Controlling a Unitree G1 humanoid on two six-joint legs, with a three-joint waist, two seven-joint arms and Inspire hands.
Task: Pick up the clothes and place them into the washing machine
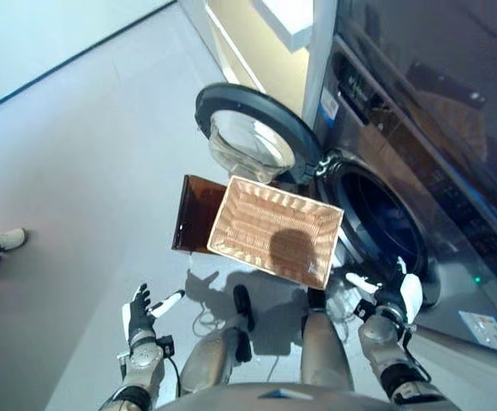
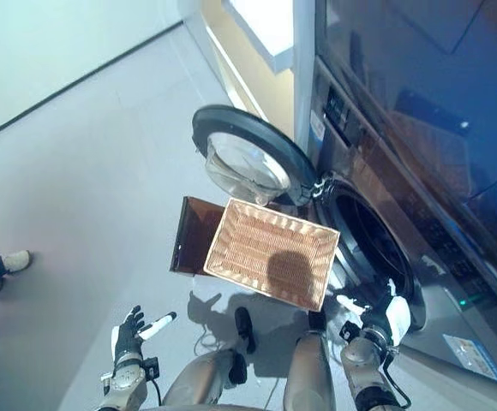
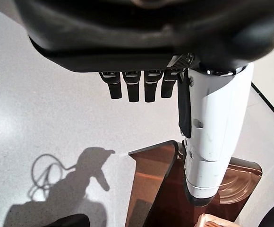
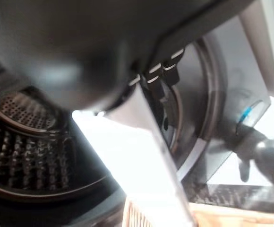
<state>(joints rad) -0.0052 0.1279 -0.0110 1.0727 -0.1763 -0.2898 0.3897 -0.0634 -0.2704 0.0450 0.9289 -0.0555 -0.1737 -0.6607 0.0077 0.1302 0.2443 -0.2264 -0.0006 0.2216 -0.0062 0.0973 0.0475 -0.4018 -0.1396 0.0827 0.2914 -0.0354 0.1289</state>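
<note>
Washing machine (image 1: 420,197) door (image 1: 248,137) swung wide leftward; left hand (image 1: 139,315), right hand (image 1: 394,295) fingers relaxed, empty.

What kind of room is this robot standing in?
Probably a laundry area: a front-loading washing machine with its round door swung open, and an empty wicker basket on a brown stand before it.

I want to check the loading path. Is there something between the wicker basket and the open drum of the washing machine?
Nothing visible blocks it. The washing machine door is swung open to the left, the drum opening is clear, and the wicker basket, which looks empty, sits right before it.
</note>
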